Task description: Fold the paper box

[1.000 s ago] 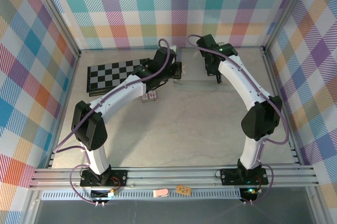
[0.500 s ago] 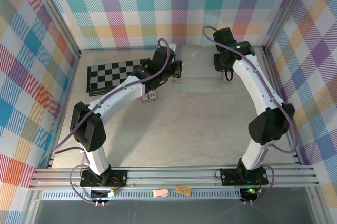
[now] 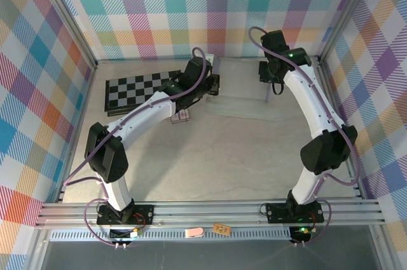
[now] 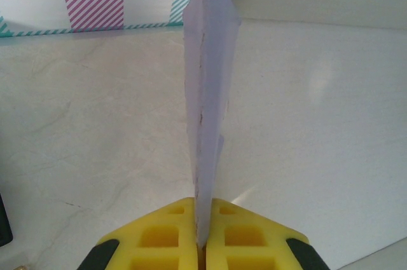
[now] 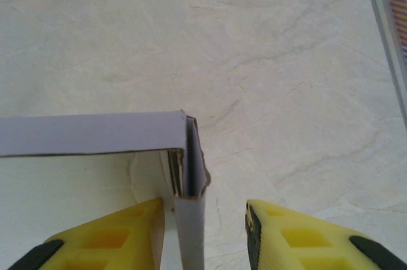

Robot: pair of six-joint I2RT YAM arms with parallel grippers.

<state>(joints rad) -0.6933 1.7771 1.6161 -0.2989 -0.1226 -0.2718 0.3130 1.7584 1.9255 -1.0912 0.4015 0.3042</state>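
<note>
The paper box lies at the back of the table, pale and shallow, between my two grippers. In the left wrist view a lavender flap stands upright on edge, and my left gripper is shut on its lower end. The box's cream-white inside spreads to the right of the flap. In the top view the left gripper sits at the box's left end and the right gripper at its right end. My right gripper is open, with the box's folded corner wall between its jaws, close to the left finger.
A black-and-white checkerboard lies at the back left. A small patterned card pack sits just in front of it, under the left arm. Plaid walls close in the table on three sides. A metal frame post runs along the right.
My right gripper has risen a little and turned, and its jaws have opened. The box's right end has shifted towards the front. The left arm has stayed put.
</note>
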